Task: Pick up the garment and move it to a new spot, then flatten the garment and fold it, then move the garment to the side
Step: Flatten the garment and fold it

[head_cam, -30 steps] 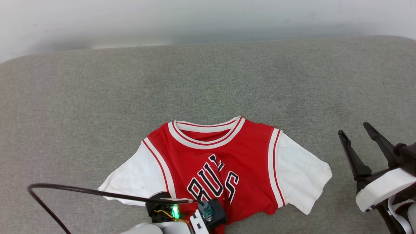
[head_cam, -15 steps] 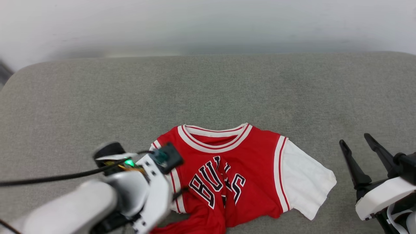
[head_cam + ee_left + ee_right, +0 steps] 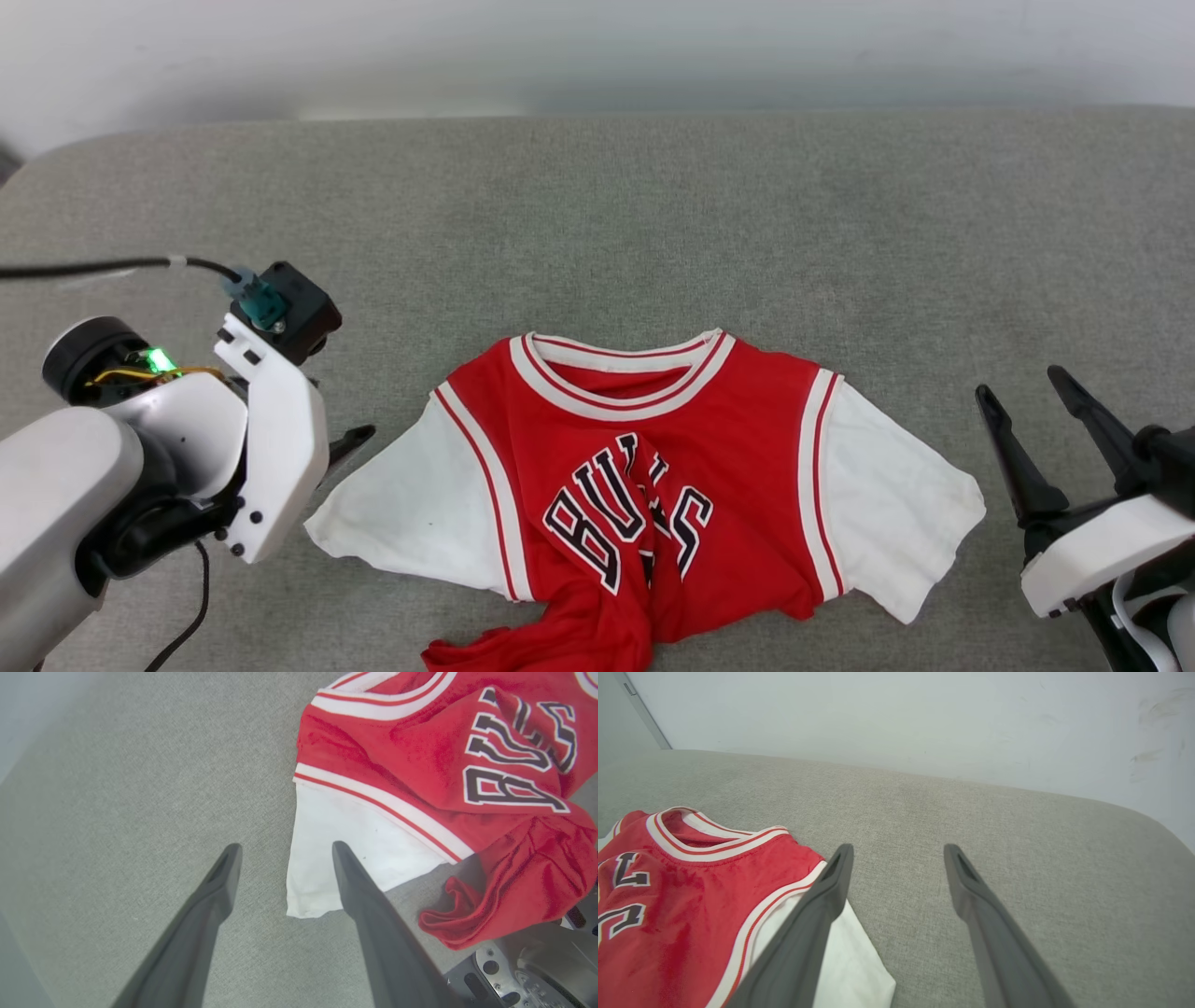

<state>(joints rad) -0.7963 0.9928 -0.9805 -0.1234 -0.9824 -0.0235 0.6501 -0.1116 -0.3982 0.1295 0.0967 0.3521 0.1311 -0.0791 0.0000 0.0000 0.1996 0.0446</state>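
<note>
- Lying front-up on a grey woven fabric surface (image 3: 597,233) with rounded far corners: a red jersey shirt (image 3: 653,448) with white short sleeves, a red-white striped collar and black, white-outlined lettering.
- Shirt position: close to the near edge of the surface, roughly central in the head view. The collar points toward the far edge and the wall.
- Sleeves: left white sleeve (image 3: 411,509) and right white sleeve (image 3: 896,509) each lie spread out to their own side.
- Red body is not flat. A vertical crease runs through the lettering, and the lower hem (image 3: 532,644) is bunched into a loose fold at the near edge.
- Left gripper (image 3: 285,847): its two long dark fingers stand wide apart with nothing between them. In the left wrist view one finger overlaps the outer edge of the left sleeve; contact cannot be told. In the head view a dark fingertip (image 3: 359,434) shows just beside that sleeve.
- Right gripper (image 3: 1020,383): fingers spread and empty, over bare surface to the right of the right sleeve, not touching it.
- Black cable (image 3: 93,269) runs from the head view's left edge to the camera block on the left wrist. A green light (image 3: 159,359) glows on the left arm.
- Room: a pale white wall (image 3: 597,47) stands directly behind the surface. The right wrist view shows faint scuff marks (image 3: 1148,756) on it and a grey slanted strip (image 3: 640,709) at that view's upper left.
- Surface texture: fine, even weave, matte.
</note>
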